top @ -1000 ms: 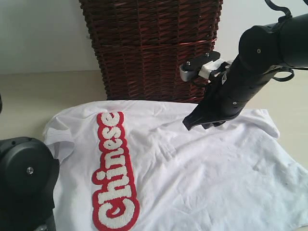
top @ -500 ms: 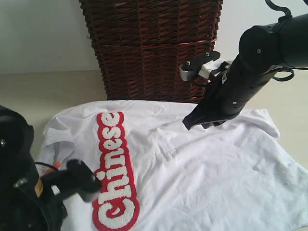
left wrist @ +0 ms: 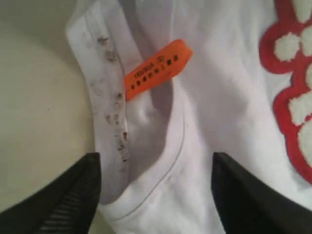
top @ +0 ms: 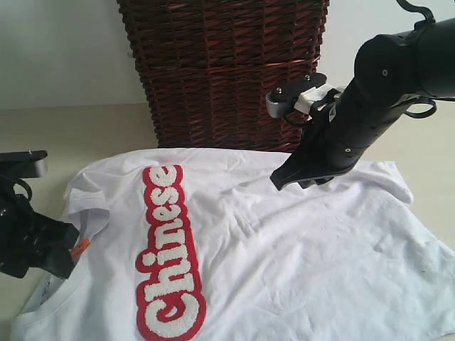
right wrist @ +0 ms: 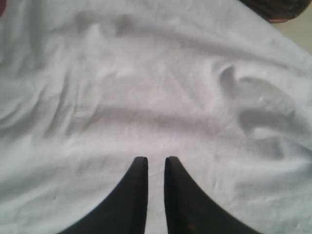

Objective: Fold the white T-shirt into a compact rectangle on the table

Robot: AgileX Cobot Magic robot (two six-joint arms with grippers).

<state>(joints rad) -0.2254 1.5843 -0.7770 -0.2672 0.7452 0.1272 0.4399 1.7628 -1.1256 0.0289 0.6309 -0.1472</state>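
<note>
Both left jaws flanking T-shirt collar (left wrist: pixel 109 126)

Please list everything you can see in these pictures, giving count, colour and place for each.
T-shirt: one, white, spread out and wrinkled on the table.
Lettering: one word, "Chinese", white outlined in red, on the shirt, at the left of the exterior view.
Neck tag: one, orange, at the collar.
Basket: one, dark brown wicker, behind the shirt.
Table: one, pale beige, under the shirt.
Wall: one, white, at the back.
Left gripper: one, black, jaws open, over the collar close to the tag.
Right gripper: one, black, jaws nearly closed with nothing between them, over the shirt's far part, in front of the basket.
</note>
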